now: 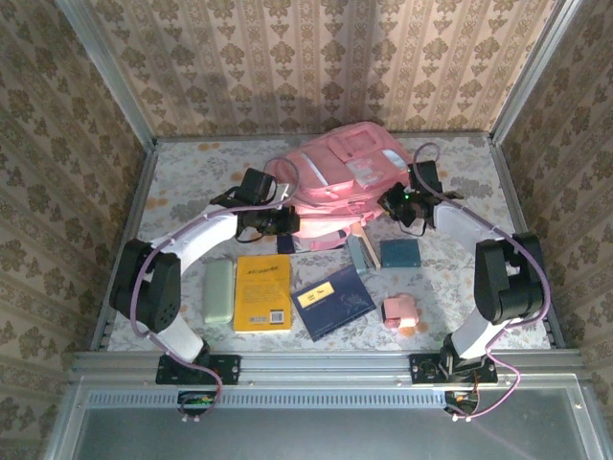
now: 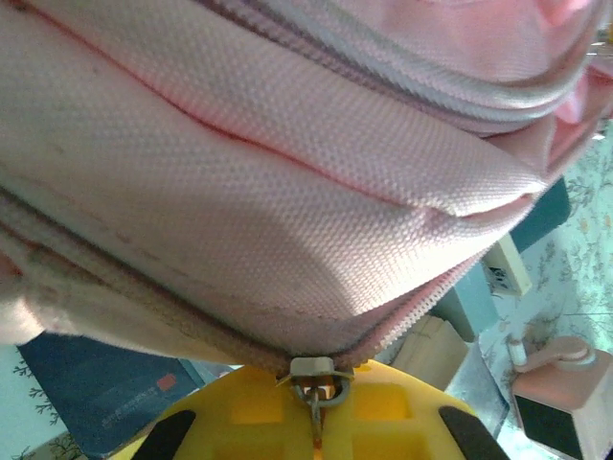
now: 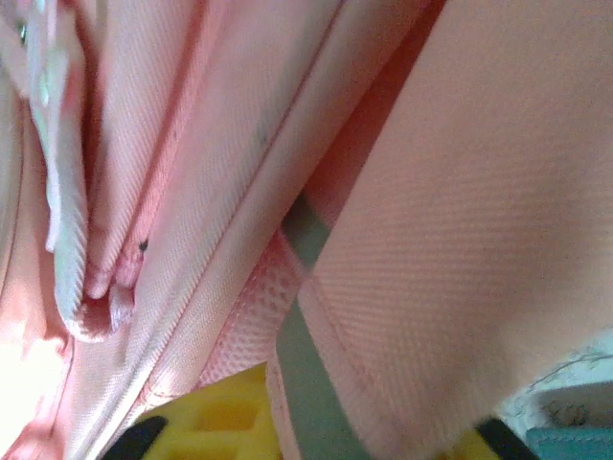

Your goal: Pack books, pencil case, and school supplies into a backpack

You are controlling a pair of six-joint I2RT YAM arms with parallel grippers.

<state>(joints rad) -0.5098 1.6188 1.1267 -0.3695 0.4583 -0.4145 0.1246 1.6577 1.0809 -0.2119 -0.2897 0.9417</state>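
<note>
Packing isn't starting yet: backpack (image 1: 345, 168) is lying at the bench's (image 1: 182, 172) far middle, left pincer (image 2: 314, 422) is clamping its zip pull (image 2: 312, 376), right pincer (image 1: 395, 203) is sitting against the fabric, grip unclear. Yellow book (image 1: 262, 292), navy book (image 1: 332, 302), pencil case (image 1: 219, 291), teal square (image 1: 399, 253) and pink block (image 1: 400, 311) are all lying outside it.

Floral tablecloth (image 1: 192, 172) lies between damask-papered walls (image 1: 287, 57).

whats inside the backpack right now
Its inside is hidden by the pink fabric of the backpack. The yellow book, navy book and pencil case lie outside on the table.
</note>
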